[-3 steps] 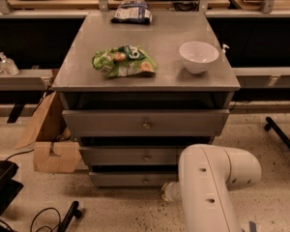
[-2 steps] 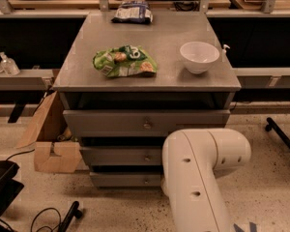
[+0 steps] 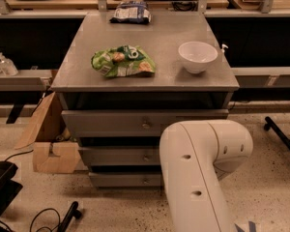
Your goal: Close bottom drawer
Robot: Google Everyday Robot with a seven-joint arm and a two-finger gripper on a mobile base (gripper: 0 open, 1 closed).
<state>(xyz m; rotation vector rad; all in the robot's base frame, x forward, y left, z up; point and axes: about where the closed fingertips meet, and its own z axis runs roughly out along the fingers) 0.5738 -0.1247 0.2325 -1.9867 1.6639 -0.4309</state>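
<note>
The bottom drawer [image 3: 123, 180] is the lowest front of the grey cabinet [image 3: 159, 33], a slim panel with a small round knob at its centre. A dark band shows above it, under the middle drawer [image 3: 116, 156]. From this high angle I cannot tell whether that is only the usual gap or the tray standing a little out of the cabinet. My judgement is that the closing push is not finished, or has only just ended, since the front does not read as clearly flush.

The white arm [image 3: 203, 173] stands right in front of the cabinet's lower right side and covers the right ends of the two lower fronts. The gripper is out of sight, behind or below that arm, so whether it is open or closed cannot be told.

The top drawer [image 3: 111, 122] sits under the cabinet's top. On that top lie a green snack bag [image 3: 123, 62], a white bowl [image 3: 197, 56] and a dark packet [image 3: 130, 12] at the back edge. A cardboard box [image 3: 50, 151] leans at the cabinet's left side, clear of the drawer's path.
</note>
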